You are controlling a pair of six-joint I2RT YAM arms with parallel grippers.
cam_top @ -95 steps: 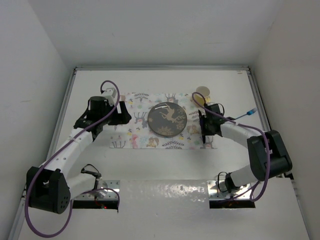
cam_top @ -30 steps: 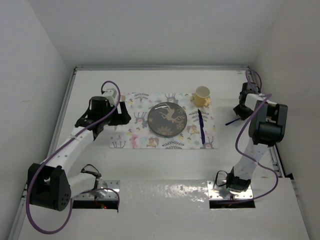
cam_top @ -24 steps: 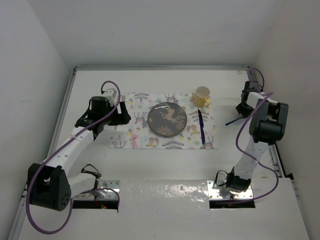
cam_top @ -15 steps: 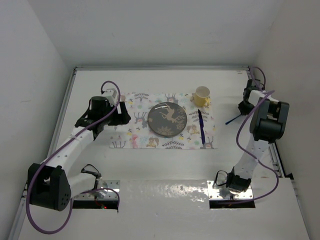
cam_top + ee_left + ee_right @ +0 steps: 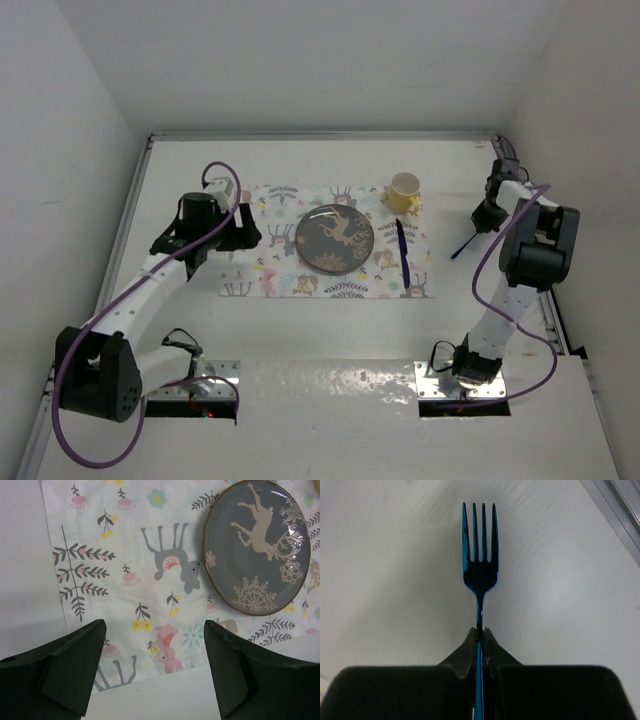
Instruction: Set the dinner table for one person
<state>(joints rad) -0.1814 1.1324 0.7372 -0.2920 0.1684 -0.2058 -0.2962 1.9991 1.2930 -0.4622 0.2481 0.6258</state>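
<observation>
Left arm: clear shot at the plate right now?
Probably yes: the left gripper hangs open over the placemat right beside the plate, with nothing lying between them.

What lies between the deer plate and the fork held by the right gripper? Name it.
In the top view, a dark blue utensil lies on the placemat right of the plate; beyond it, bare dinner table up to the fork.

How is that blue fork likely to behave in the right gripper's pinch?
The blue fork looks like thin, glossy metal, so it is probably stiff and light. The right gripper pinches only its narrow handle, so it may pivot or slip.
</observation>
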